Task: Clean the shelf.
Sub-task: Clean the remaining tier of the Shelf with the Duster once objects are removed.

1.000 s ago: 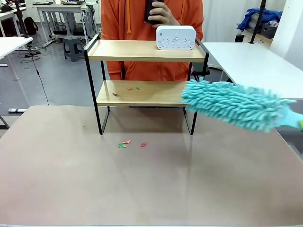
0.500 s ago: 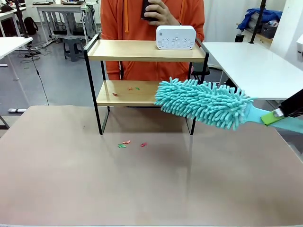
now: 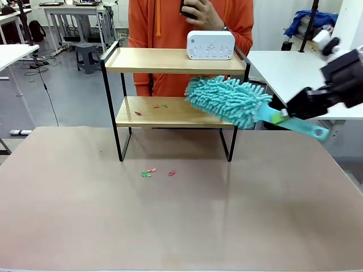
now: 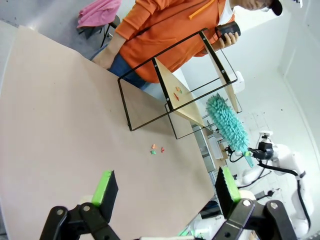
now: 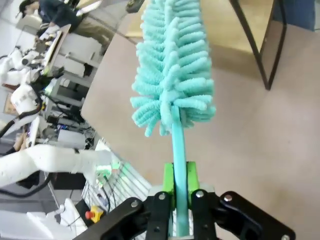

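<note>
The shelf (image 3: pixel 170 60) was positioned at the table's (image 3: pixel 170 226) far edge. The duster (image 3: pixel 227 101) was clamped by the right gripper (image 5: pixel 179 176) at the lower board's (image 3: pixel 181 117) right end. The left gripper (image 4: pixel 165 187) was spread, empty. A leftward sweep across the scraps (image 3: pixel 153 106) was judged to be required next.

A lab or workshop: rows of white worktables (image 3: pixel 283 73), a grey stool (image 3: pixel 87 50), bare grey floor (image 3: pixel 74 96).

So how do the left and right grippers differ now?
The right gripper is shut on the handle of the teal duster; the left gripper is open and holds nothing. The right gripper is raised beside the shelf; the left gripper hangs over the table. Both have green pads.
</note>
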